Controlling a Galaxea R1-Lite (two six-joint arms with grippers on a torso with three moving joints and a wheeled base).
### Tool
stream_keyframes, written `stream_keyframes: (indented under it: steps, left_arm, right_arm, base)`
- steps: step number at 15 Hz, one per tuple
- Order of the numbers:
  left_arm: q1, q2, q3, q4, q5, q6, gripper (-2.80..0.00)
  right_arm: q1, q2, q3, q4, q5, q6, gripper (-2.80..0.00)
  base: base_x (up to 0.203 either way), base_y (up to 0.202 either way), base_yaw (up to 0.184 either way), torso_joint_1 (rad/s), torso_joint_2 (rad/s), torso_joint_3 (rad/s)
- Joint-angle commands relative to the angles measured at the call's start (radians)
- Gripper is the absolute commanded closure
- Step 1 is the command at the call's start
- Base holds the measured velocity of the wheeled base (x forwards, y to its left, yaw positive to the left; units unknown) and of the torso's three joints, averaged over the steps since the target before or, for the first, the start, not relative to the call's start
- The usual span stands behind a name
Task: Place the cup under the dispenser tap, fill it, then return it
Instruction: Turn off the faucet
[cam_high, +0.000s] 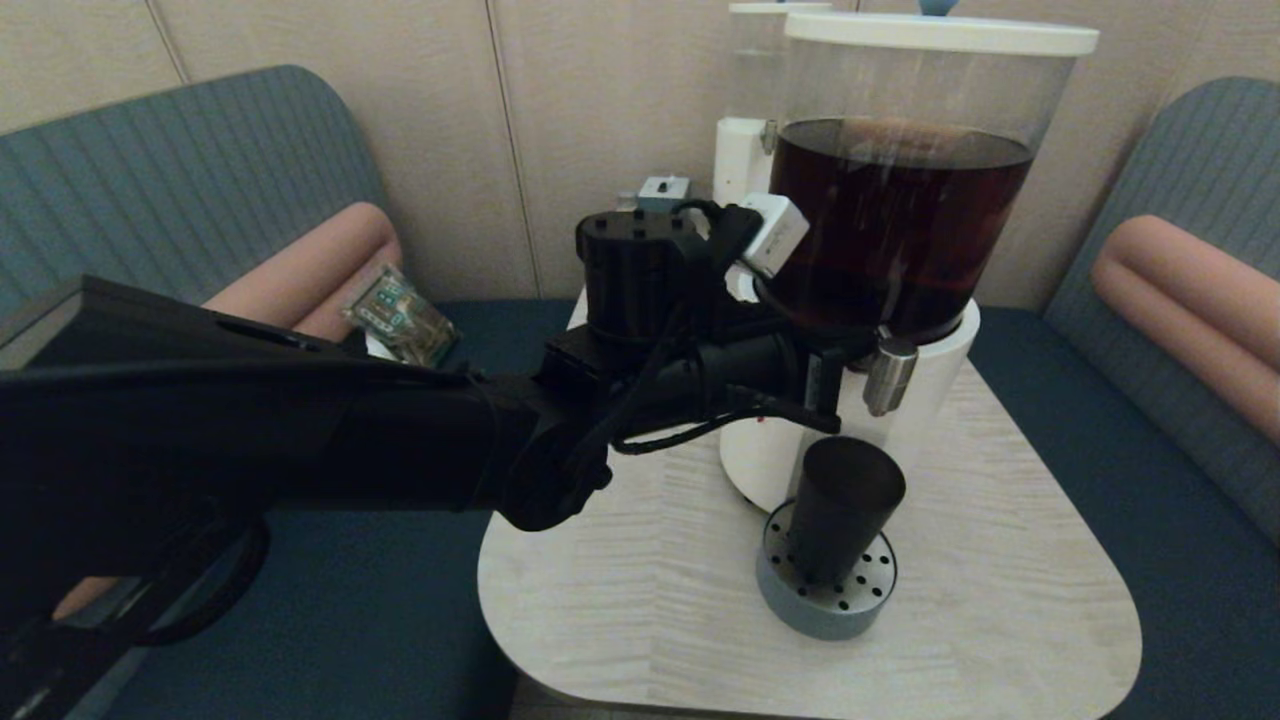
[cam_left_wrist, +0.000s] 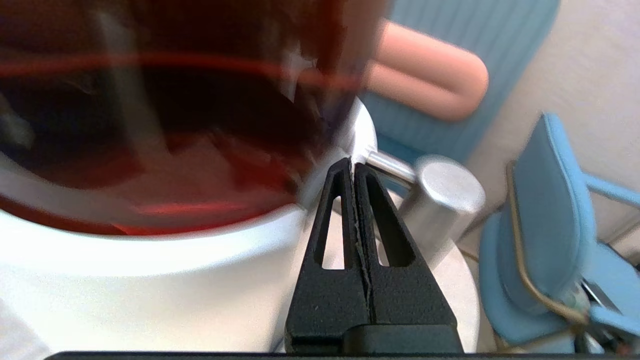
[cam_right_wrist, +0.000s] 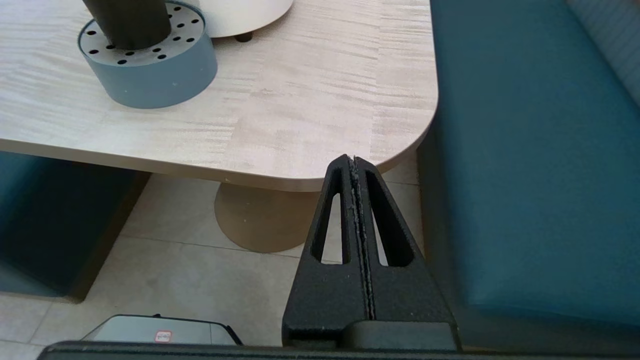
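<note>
Outstretched, left gripper (cam_left_wrist: 352, 165) (fingers pressed together) touches the dispenser tap (cam_left_wrist: 440, 192).

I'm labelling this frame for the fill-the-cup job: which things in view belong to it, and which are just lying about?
Belongs to the job:
- cup, on the drip tray
- dispenser tap
- left gripper, shut, beside the tap

Just lying about:
- smaller white dispenser behind
- packet on the bench
- right gripper, shut, off the table's edge
</note>
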Motion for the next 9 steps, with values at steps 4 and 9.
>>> stream_keyframes:
  steps: [4, 9]
  left_arm:
    - [0.007, -0.111, 0.107, -0.006, 0.069, 0.003, 0.00]
    - [0.024, -0.255, 0.305, -0.044, 0.155, 0.013, 0.00]
  right_arm:
    - [-0.001, 0.001, 0.000, 0.001, 0.000, 0.001, 0.00]
    - [-0.001, 0.001, 0.000, 0.001, 0.000, 0.000, 0.00]
  base:
    - [0.000, 0.000, 0.000, 0.000, 0.00, 0.000]
    - [0.000, 0.000, 0.000, 0.000, 0.00, 0.000]
